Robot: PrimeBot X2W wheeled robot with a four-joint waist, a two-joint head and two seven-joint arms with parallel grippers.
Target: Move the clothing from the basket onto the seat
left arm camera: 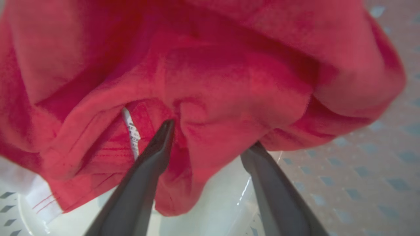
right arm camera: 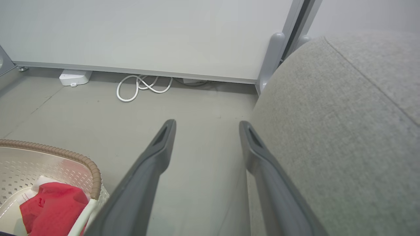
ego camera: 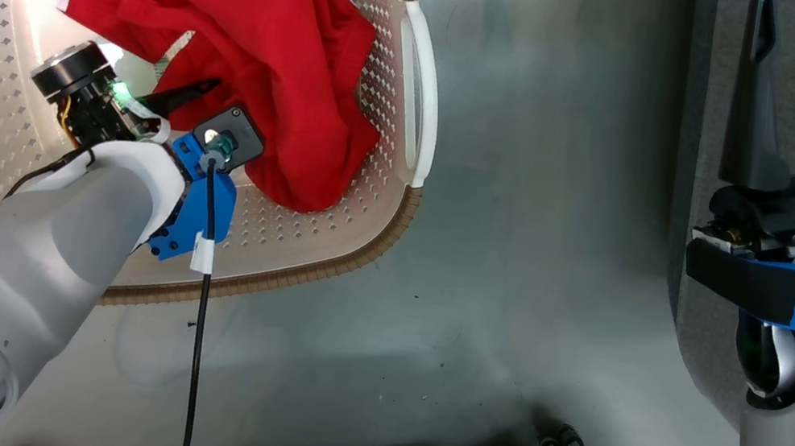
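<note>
So basically nothing's been moved over yet: the clothing (ego camera: 255,59) is bunched up in the basket (ego camera: 330,232), a red heap with a bit of white poking out at the far side, and I honestly can't tell from the crumple if that's one garment or two. The left gripper (left arm camera: 213,134) is down inside the basket with its jaws apart, tips pushed into a fold of the red fabric next to a little white tag (left arm camera: 132,131), not clamped on anything. The right gripper (right arm camera: 206,124) hangs by the rounded edge of the seat (right arm camera: 344,131), jaws wide too and holding nothing. So the grab, the lift and the drop are all left, I'd say. Room-wise, the basket's perforated wall and brown rim (ego camera: 399,215) sit on the seat side, so the load has to come up over that, cross a strip of floor (ego camera: 526,237), then clear the seat's edge, and the right arm parked there might get in the way
</note>
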